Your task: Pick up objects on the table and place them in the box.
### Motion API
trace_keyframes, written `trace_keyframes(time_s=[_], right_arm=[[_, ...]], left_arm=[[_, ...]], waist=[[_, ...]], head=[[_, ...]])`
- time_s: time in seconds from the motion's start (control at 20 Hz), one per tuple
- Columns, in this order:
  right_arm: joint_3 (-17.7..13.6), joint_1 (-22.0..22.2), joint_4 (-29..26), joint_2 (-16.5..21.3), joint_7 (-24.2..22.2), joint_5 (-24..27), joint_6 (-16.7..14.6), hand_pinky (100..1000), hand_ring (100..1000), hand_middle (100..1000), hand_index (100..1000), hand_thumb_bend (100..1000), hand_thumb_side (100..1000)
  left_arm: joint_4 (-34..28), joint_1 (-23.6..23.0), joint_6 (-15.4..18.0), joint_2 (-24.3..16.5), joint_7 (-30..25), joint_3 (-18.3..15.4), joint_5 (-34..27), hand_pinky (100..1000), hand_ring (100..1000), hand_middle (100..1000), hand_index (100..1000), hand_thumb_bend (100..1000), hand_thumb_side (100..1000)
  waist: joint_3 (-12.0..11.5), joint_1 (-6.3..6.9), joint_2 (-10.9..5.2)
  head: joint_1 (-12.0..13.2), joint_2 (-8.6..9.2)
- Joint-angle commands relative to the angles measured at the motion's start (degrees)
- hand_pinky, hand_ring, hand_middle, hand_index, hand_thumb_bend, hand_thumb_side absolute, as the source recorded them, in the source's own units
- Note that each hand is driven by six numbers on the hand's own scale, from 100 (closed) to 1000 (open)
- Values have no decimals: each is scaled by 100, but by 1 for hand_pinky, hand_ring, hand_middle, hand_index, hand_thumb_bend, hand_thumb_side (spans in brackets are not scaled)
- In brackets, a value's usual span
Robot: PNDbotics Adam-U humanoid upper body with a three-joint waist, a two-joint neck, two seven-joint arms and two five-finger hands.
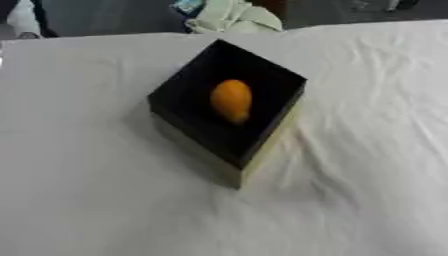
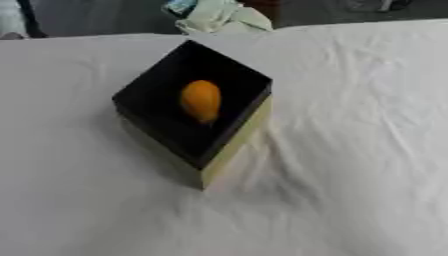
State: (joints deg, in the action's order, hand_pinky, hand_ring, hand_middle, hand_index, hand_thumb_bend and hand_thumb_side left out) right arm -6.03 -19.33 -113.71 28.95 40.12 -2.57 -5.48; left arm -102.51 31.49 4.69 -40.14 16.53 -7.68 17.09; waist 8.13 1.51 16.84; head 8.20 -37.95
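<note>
**Orange fruit down in the box, no hands in sight**

Left eye view: black-lined box (image 1: 262,145) sitting near the middle of the bench (image 1: 79,200), turned corner-on so one corner points toward the camera. Pale outer wall showing on the near right side. Inside, an orange oval fruit (image 1: 232,100), lying on the dark floor of the box, long axis running roughly away from the camera, apart from all four walls. White cloth (image 1: 376,150) covering the whole bench, creased and rumpled to the right of the box, smoother to the left. Beyond the far edge, a bundle of pale fabric (image 1: 234,17) against a dark floor. Nothing on the cloth between the box and the near edge.

Right eye view: same scene, box shifted a little left in the picture. Fruit again well inside the black interior, nothing over it, nothing blocking the opening. Wrinkles in the cloth fanning out from the near right wall. Pale bundle again at the top edge, well apart from the box.

Neither hand visible in either view, so no telling how the fingers stand.
</note>
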Motion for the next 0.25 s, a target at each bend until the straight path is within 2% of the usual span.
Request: trace_keyframes(time_s=[0.05,0.25], right_arm=[[-81,-58,-88,171,33,-43,-4,771,751,697,854,280,1000],[-91,-68,-88,166,44,-48,-12,771,750,698,854,279,1000]], left_arm=[[-136,-142,64,8,156,-311,-343,523,607,757,717,100,967],[-237,-365,195,231,389,-574,-663,542,611,751,710,100,1000]], waist=[[-14,-28,-69],[-39,-79,-33]], head=[[28,-44],[25,-40]])
